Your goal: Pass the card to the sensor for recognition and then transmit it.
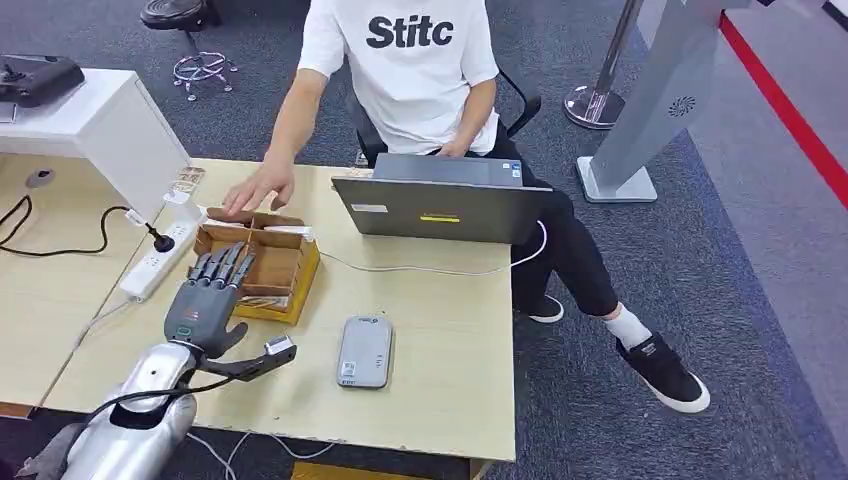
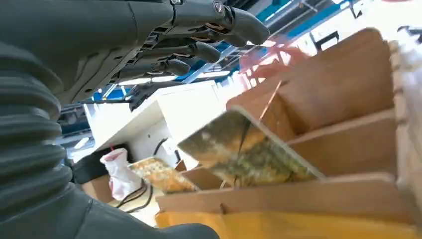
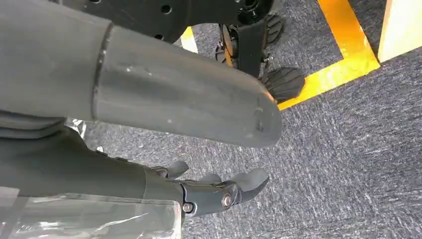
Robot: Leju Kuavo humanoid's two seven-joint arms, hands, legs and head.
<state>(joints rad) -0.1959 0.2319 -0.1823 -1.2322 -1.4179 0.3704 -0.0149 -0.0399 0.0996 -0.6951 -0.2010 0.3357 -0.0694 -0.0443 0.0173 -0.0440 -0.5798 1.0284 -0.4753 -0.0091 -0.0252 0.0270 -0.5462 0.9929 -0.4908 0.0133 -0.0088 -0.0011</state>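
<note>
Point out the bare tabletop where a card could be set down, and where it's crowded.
Free: the strip between the grey sensor and the laptop, and the table right of the sensor to its edge. Crowded: the far-left end, where the cardboard box, left hand, person's hand and power strip cluster.

Wooden table (image 1: 450, 330) on grey carpet floor (image 1: 740, 300), white cabinet (image 1: 120, 120) beside.

Wooden table (image 1: 450, 330): box (image 1: 262, 262), laptop (image 1: 440, 205), sensor (image 1: 365, 351).
</note>
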